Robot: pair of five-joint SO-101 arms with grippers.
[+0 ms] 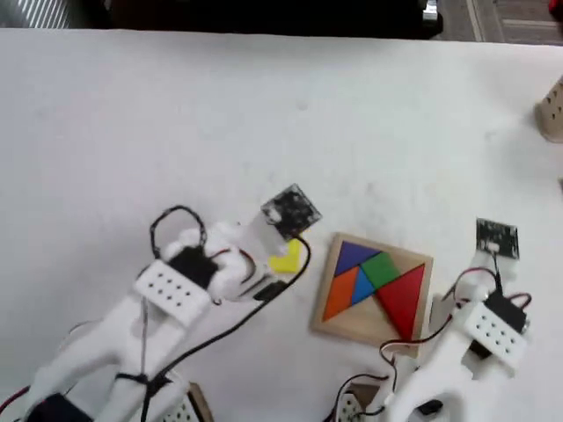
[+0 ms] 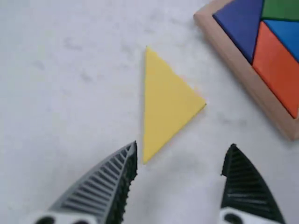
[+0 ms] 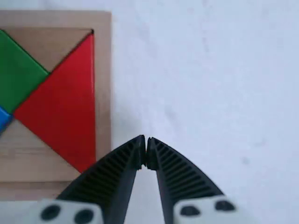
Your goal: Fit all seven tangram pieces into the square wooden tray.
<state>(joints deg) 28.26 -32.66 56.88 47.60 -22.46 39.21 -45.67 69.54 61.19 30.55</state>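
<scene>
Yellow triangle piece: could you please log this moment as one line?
left hand open near yellow triangular tangram piece | right hand shut beside square wooden tray | tray partly filled

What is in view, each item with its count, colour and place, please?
wooden tray: one, light wood, on the table between the arms.
pieces in the tray: five; dark blue piece, green piece, orange piece, light blue piece, red triangle.
yellow triangle: one, on the table beside the tray.
table: one, white.
beige object: one, high view's right edge.
left end effector: one, grey and black, open, at the yellow triangle.
right end effector: one, black, shut, empty, beside the tray.
</scene>
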